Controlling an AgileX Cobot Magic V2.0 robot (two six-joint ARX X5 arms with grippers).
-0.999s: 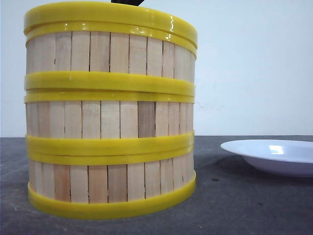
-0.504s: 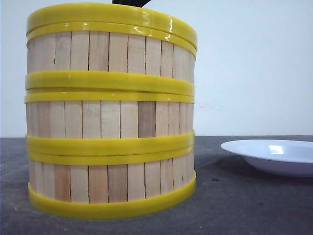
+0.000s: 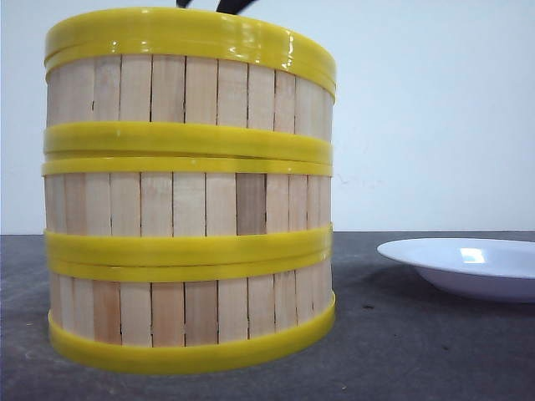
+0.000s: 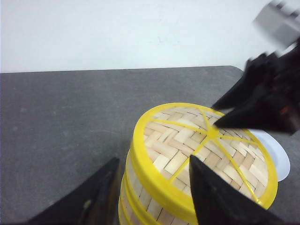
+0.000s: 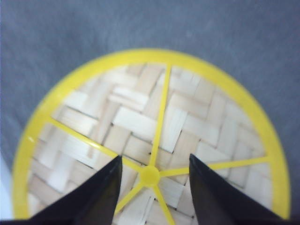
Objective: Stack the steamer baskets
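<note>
Three steamer baskets stand stacked in one column on the grey table, pale slats between yellow rims. The top basket shows its woven lid, yellow spokes and hub. My left gripper is open and clear of the stack, gripping nothing. My right gripper hangs open just above the hub, holding nothing; it also shows as right gripper. Dark fingertips poke above the stack; whose they are is unclear.
A white plate lies on the table right of the stack, partly hidden behind it as plate. A white wall stands behind the dark grey table.
The top basket's rim has sunk slightly and sits more level on the stack. The dark shape above it has split into two separate tips.
</note>
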